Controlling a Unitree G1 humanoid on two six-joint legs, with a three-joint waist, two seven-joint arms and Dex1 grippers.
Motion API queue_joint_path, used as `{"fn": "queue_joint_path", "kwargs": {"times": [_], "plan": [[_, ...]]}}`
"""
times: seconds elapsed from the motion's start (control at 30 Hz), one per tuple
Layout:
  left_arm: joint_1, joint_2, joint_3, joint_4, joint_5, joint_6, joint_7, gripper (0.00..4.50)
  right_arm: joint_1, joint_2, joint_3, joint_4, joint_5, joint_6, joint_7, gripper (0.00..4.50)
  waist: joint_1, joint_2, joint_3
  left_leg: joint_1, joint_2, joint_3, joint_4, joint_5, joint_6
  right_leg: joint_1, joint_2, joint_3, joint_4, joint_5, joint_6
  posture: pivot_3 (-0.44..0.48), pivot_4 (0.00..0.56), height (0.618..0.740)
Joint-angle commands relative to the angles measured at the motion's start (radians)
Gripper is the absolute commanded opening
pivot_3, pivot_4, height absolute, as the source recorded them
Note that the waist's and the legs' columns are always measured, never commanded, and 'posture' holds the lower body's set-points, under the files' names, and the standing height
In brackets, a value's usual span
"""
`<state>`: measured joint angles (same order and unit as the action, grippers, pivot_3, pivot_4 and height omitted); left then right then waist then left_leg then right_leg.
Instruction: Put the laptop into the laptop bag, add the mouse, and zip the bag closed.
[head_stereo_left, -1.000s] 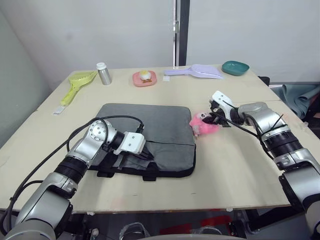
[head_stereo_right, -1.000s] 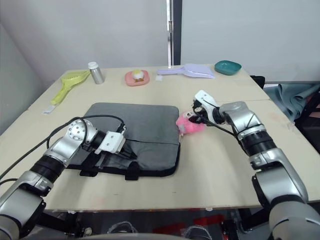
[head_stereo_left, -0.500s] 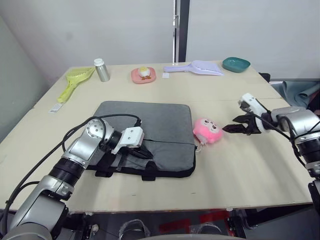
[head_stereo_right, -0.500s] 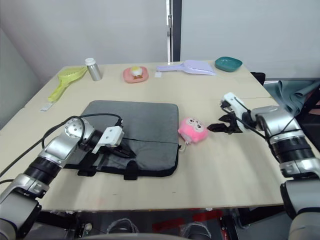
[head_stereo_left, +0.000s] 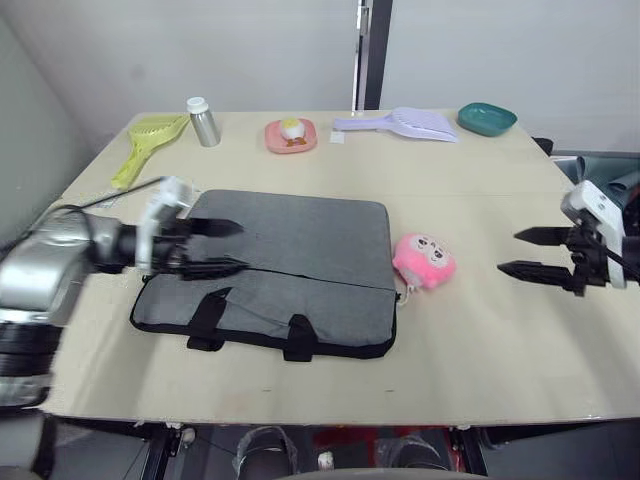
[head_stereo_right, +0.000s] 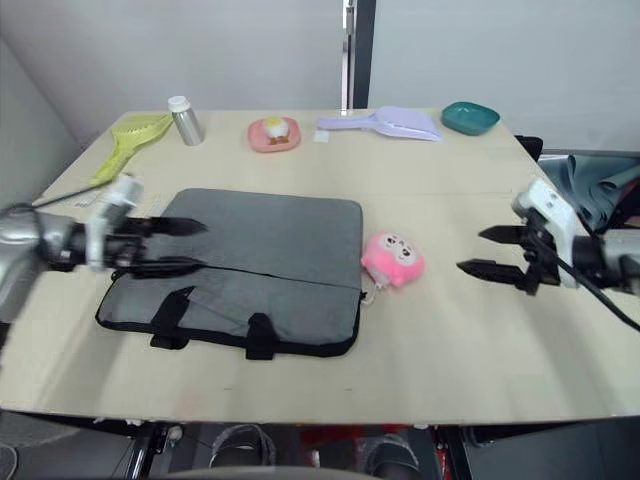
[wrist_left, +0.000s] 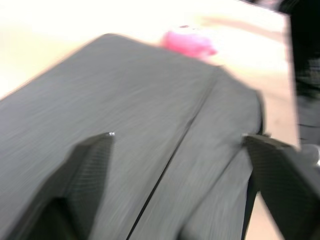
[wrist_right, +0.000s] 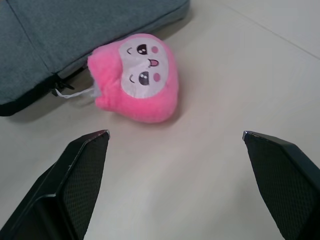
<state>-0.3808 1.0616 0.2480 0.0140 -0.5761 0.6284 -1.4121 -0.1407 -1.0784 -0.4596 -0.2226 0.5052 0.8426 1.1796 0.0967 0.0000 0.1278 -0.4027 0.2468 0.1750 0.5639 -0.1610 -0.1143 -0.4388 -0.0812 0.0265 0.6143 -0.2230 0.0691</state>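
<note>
My left gripper (head_stereo_left: 225, 247) hangs with its two fingers spread apart and empty over the laptop bag's (head_stereo_left: 290, 260) left end, its fingertips pointing across the grey fabric. The laptop bag lies flat on the tabletop (head_stereo_left: 470, 340), with its black strap handles (head_stereo_left: 205, 318) on the edge nearest me. Whether its zipper is fully shut I cannot tell.

Behind the laptop bag, along the tabletop's far edge, stand a yellow-green scoop (head_stereo_left: 145, 145), a silver bottle (head_stereo_left: 204, 122) with a white cap, a pink dish (head_stereo_left: 291, 134) holding something yellow, a lilac scoop (head_stereo_left: 405, 123) and a teal bowl (head_stereo_left: 487, 118), all well apart from the bag.

Just beside the laptop bag's right edge sits the pink plush charm (head_stereo_left: 424, 262), face up, tied by a thin cord near the bag's corner.

To the right of the charm, well apart from it, my right gripper (head_stereo_left: 530, 252) hovers above bare tabletop, its fingers wide open and empty, pointing toward the charm, with nothing between them.
</note>
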Motion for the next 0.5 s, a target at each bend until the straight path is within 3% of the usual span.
{"fn": "queue_joint_path", "kwargs": {"times": [0.03, 0.23, 0.5], "plan": [[0.091, 0.121, 0.127, 0.134, 0.067, -0.077, -0.032, 4.48, 0.062, 0.004, -0.127, -0.075, 0.024, -0.008, -0.021, 4.5, -0.002, 0.0, 0.0, 0.002, 0.0, 0.0, 0.0, 0.0, 0.0, 0.001, 0.0, 0.0, 0.0, -0.001, -0.001, 0.0, 0.15, 0.74], [0.22, 0.254, 0.298, 0.459, 0.134, -0.16, -0.044, 4.48, 0.114, -0.003, -0.169, -0.05, 0.022, -0.039, -0.05, 4.5, 0.001, -0.003, 0.002, 0.006, 0.001, -0.001, 0.007, -0.001, -0.001, 0.005, -0.001, 0.001, 0.004, -0.003, -0.006, 0.0, 0.15, 0.74], [0.311, 0.254, 0.39, 0.592, 0.149, -0.186, -0.025, 4.48, 0.052, -0.016, -0.086, 0.019, 0.018, -0.076, -0.073, 4.5, 0.005, -0.004, 0.002, 0.007, 0.001, -0.002, 0.016, -0.001, 0.0, 0.006, -0.002, 0.002, 0.014, -0.003, -0.007, 0.0, 0.15, 0.74]]}}
